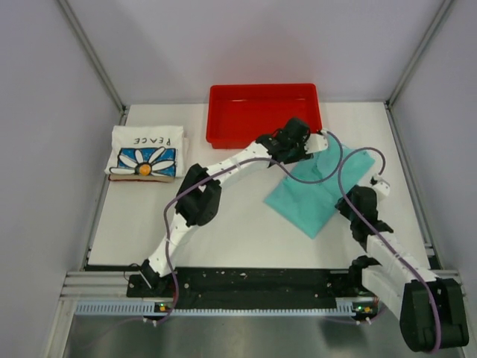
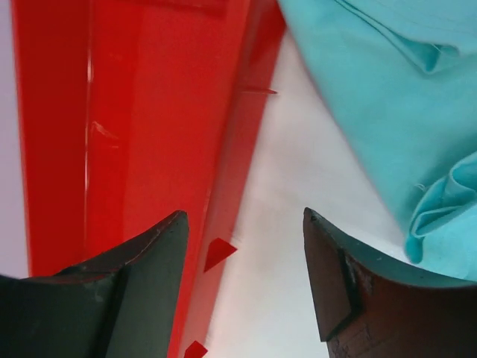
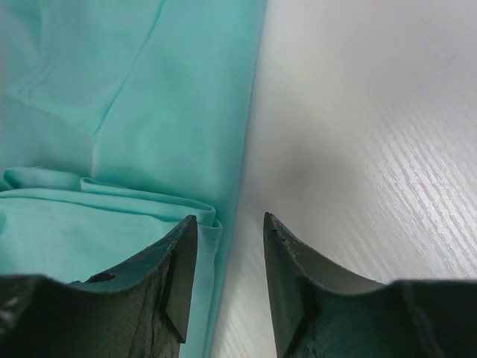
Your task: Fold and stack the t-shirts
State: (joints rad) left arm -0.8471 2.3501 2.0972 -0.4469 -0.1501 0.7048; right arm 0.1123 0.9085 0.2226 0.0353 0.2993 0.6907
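Item 1, teal-green t-shirt [image 1: 317,198]: I see it lying on the worktop [image 1: 246,231], right of centre, a slanted, partly folded strip. Its far end is rumpled, just beside the near right corner of the red tray [image 1: 253,115]. My left wrist view shows bunched folds [image 2: 440,209] there; my right wrist view shows a layered straight edge [image 3: 112,112] against bare worktop [image 3: 373,149].

Item 2, white t-shirt [image 1: 145,151]: folded into a neat rectangle at the far left of the worktop, daisy print and "PEACE" lettering facing up, well apart from the teal one. The two are not stacked.

Item 3, left hand [image 1: 317,143]: reached across to the teal shirt's far end, by the tray. At the wrist I see it [image 2: 244,216] released, jaws wide, nothing between them; tray wall [image 2: 134,134] lies on one side, shirt on the other.

Item 4, right hand [image 1: 375,184]: at the shirt's right edge. It [image 3: 229,218] is released too, jaws apart, one finger [image 3: 160,291] over the cloth's edge, the other over bare worktop, gripping nothing.
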